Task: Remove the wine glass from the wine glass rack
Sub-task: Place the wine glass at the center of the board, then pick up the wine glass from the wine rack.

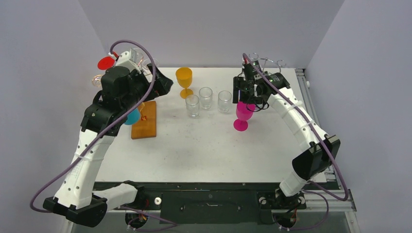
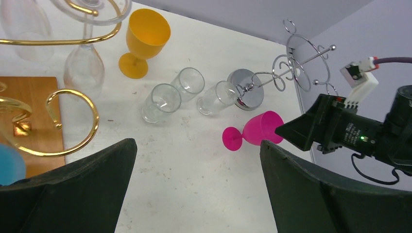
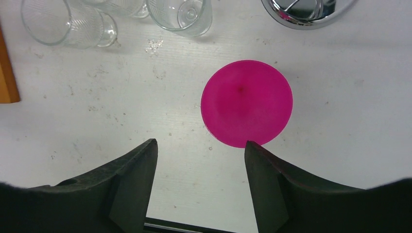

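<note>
Two racks stand on the worktop [image 1: 194, 155]. The gold rack [image 1: 145, 124] is on its wooden base at the left, with a clear glass [image 2: 85, 70] and a blue one [image 1: 131, 117] hanging from it. The silver rack [image 2: 250, 97] is at the rear right, its hooks seemingly bare. The pink wine glass [image 3: 247, 103] stands upright on the worktop just in front of the silver rack, off its hooks. I judge the lift-off done and the let-go in hand: the right gripper [image 3: 200, 145] hangs close over the bowl, jaws apart, gripping nothing. Next I would raise it straight up, clear of the rim. The left gripper [image 2: 197, 145], jaws apart and empty, sits by the gold rack. The glass looks opaque magenta, likely plastic, with a short stem and wide foot.
</note>
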`<state>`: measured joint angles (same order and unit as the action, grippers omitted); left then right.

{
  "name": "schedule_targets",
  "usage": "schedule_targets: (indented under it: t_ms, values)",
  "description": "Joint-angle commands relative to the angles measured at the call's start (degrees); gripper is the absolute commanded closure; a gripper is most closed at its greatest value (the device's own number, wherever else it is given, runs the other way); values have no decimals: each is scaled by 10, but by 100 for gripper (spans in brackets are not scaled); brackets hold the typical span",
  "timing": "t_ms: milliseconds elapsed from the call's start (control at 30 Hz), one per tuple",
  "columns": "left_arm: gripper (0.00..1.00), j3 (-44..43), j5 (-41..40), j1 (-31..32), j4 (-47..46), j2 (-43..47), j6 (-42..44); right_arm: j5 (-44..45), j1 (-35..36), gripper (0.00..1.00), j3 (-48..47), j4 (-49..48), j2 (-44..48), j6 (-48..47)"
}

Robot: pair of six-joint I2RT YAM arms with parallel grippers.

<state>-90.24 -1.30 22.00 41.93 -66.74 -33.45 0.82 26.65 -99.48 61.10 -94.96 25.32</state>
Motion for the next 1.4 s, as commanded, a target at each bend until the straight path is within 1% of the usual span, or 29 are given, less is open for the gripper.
schedule_targets:
  t_ms: [0, 167, 300, 433, 600, 700, 800, 933, 1067, 1133, 1200, 1367]
  values:
    - [3, -35, -74, -6, 43, 45, -20, -3, -2, 37, 12, -40, 62, 14]
    - [0, -57, -166, -19, 126, 71, -33, -50, -1, 35, 52, -87, 102, 30]
    - [7, -85, -219, -28, 191, 83, -50, -76, 1, 35, 75, -119, 122, 35]
    - [13, -91, -227, -39, 230, 88, -80, -102, 2, 35, 96, -139, 135, 40]
    - [18, -90, -231, -67, 257, 86, -94, -130, 6, 35, 118, -159, 149, 46]
    - [22, -88, -213, -98, 262, 81, -95, -136, 6, 35, 126, -166, 158, 46]
    - [27, -67, -148, -142, 242, 85, -107, -139, 6, 35, 134, -170, 165, 45]
    - [35, -5, -80, -193, 192, 109, -142, -142, 5, 35, 141, -171, 176, 45]
    - [43, 61, -19, -240, 126, 132, -206, -146, 5, 35, 149, -173, 191, 45]
    - [47, 108, 5, -255, 86, 144, -236, -146, 5, 35, 153, -174, 199, 46]
    - [49, 133, 21, -263, 53, 153, -259, -146, 5, 35, 156, -176, 204, 45]
    - [51, 164, 44, -273, 5, 161, -288, -146, 4, 35, 162, -177, 210, 43]
